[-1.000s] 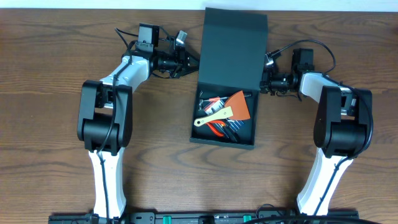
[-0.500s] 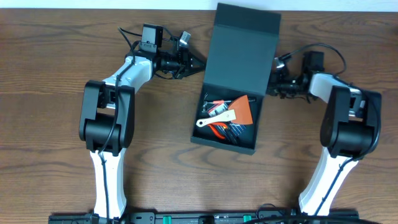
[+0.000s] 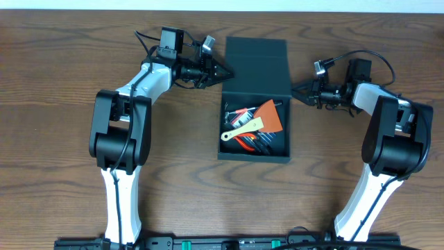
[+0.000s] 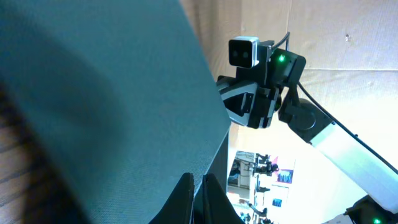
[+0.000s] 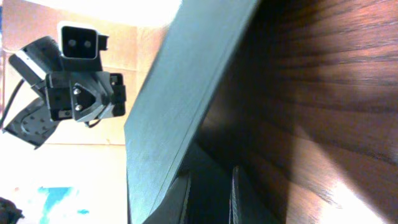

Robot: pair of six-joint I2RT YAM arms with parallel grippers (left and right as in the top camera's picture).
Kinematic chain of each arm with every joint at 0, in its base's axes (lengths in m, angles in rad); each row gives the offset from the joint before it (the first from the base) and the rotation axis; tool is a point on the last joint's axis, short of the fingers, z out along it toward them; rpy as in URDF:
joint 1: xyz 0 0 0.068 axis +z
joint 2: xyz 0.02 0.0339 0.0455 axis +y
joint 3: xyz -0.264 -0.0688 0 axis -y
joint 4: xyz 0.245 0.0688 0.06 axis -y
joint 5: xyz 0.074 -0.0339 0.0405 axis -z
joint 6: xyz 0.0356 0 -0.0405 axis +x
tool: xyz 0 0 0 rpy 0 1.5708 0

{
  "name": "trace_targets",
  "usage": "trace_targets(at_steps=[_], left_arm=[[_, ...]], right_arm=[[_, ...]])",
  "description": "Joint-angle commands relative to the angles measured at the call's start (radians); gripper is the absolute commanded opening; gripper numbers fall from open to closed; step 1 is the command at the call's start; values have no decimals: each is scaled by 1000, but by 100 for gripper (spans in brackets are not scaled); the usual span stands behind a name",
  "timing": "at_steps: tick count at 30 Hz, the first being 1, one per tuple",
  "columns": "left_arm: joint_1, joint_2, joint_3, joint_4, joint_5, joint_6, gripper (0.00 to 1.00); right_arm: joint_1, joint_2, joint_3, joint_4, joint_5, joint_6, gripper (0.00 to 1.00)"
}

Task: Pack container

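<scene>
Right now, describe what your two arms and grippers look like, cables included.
The left arm and right arm match: white lower links, bulky black joint housings, loose black cables at the wrists. The left gripper and right gripper are black, tapered. The right wrist's white-faced boxy camera sits beside a green light.

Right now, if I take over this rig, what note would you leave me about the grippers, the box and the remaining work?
Left gripper: shut, tip at the left edge of the lid.
Right gripper: at the lid's right edge; open or shut, I cannot tell.
Container: mid-table, lid folded back open.
Done: orange scraper and other hand tools lie inside.
Left: close the lid, probably with both arms, then check it sits flat.
</scene>
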Motion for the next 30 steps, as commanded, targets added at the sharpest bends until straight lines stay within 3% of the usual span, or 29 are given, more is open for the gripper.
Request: trace_targets(at_steps=[1,11,13,16,19,25,30], left_arm=[[0,-36,19,1,17,21,6],[90,-35,19,-83,-74,30,6],[113,-33,19,-101,-80,-20,6],[134,-32,18,-101,-72,-63,5],[141,-26,18,-99,-71,-109,6],[143,45,19,74,76,-256,5],[143,54,19,159,93,-269,5]], right_arm=[[3,6,10,3,-82,-26,9],[3,6,10,8,68,25,13],[3,6,11,15,104,43,12],[3,6,11,43,122,69,1],[3,6,11,93,122,116,1],[4,6,11,203,18,187,1],[6,7,11,257,-50,312,2]])
